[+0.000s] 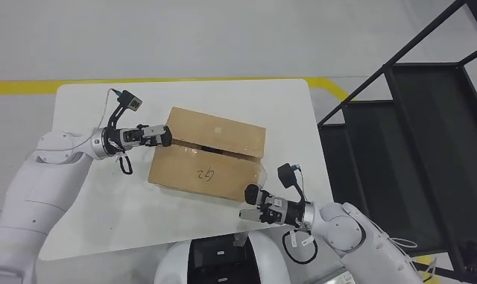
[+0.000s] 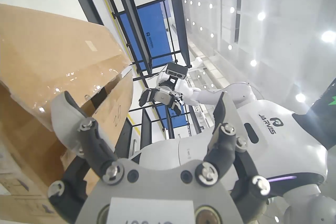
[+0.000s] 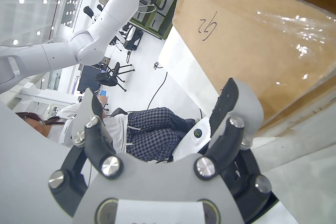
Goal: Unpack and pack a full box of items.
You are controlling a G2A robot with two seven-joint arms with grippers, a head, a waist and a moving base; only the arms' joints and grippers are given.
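Observation:
A brown cardboard box point(image 1: 209, 153) lies in the middle of the white table point(image 1: 89, 209), its two top flaps folded down with a dark gap between them and glossy tape on the edges. My left gripper point(image 1: 165, 136) stands open at the box's left end, level with the flap seam. In the left wrist view the left gripper point(image 2: 143, 114) has one finger point(image 2: 65, 114) against the box point(image 2: 47, 62) corner. My right gripper point(image 1: 250, 203) stands open at the box's near right corner. In the right wrist view the right gripper point(image 3: 161, 101) has one finger point(image 3: 228, 101) close beside the box wall point(image 3: 249, 33).
A black metal stair frame point(image 1: 402, 112) stands right of the table. A yellow floor line point(image 1: 30, 86) runs behind the table's far edge. Bare tabletop lies left of and in front of the box.

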